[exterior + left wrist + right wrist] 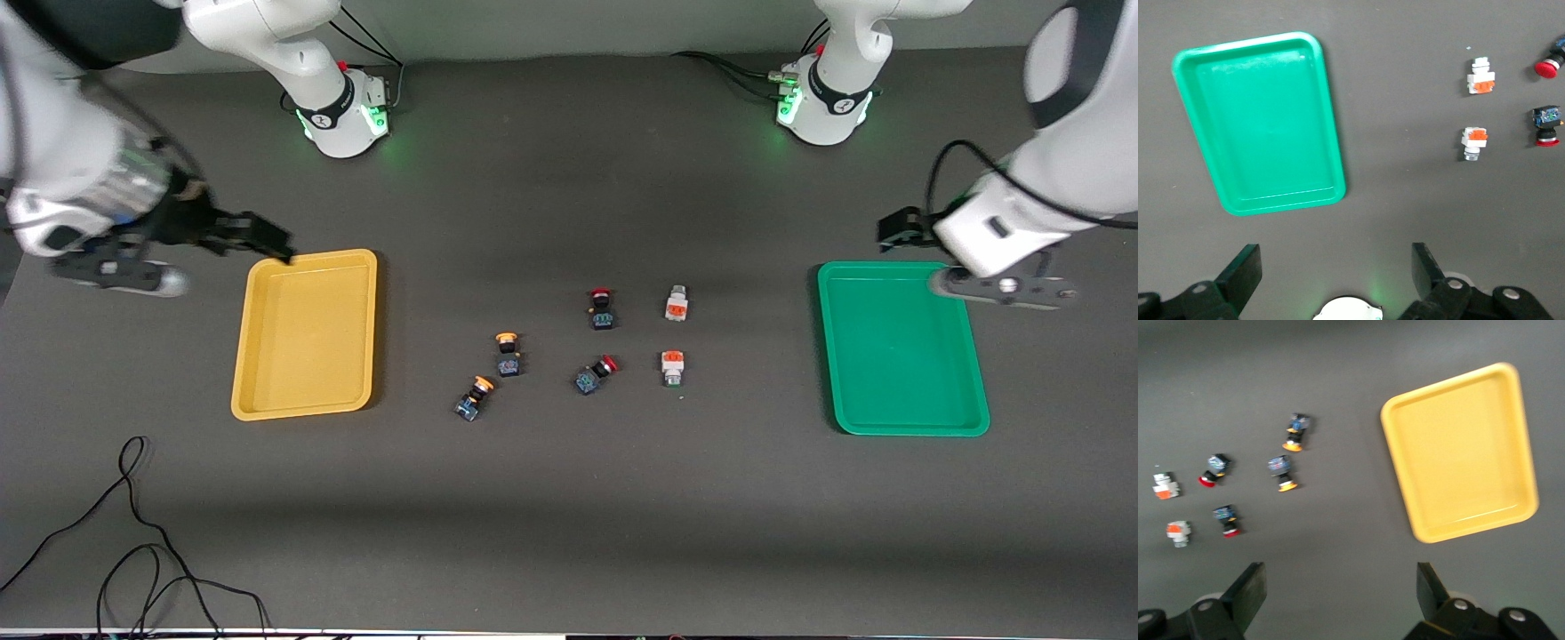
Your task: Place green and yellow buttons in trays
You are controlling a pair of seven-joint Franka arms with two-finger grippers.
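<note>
The mustard yellow tray [307, 333] lies empty toward the right arm's end, the bright green tray [902, 347] empty toward the left arm's end. Between them lie two yellow-capped black buttons [508, 354] [474, 397] and two white buttons with orange bands [677, 303] [672, 366]. My right gripper [260, 236] is open and empty over the yellow tray's farther corner; its wrist view [1341, 580] shows the tray [1461, 450] and yellow-capped buttons [1295, 431] [1282, 473]. My left gripper [896, 228] is open and empty by the green tray's farther edge; its wrist view [1336, 260] shows the tray [1265, 127] and white buttons [1481, 75] [1473, 141].
Two red-capped black switches [602, 308] [596, 374] lie between the yellow-capped and white buttons. A loose black cable [133, 533] curls on the table near the front camera at the right arm's end. Both arm bases stand along the table's farthest edge.
</note>
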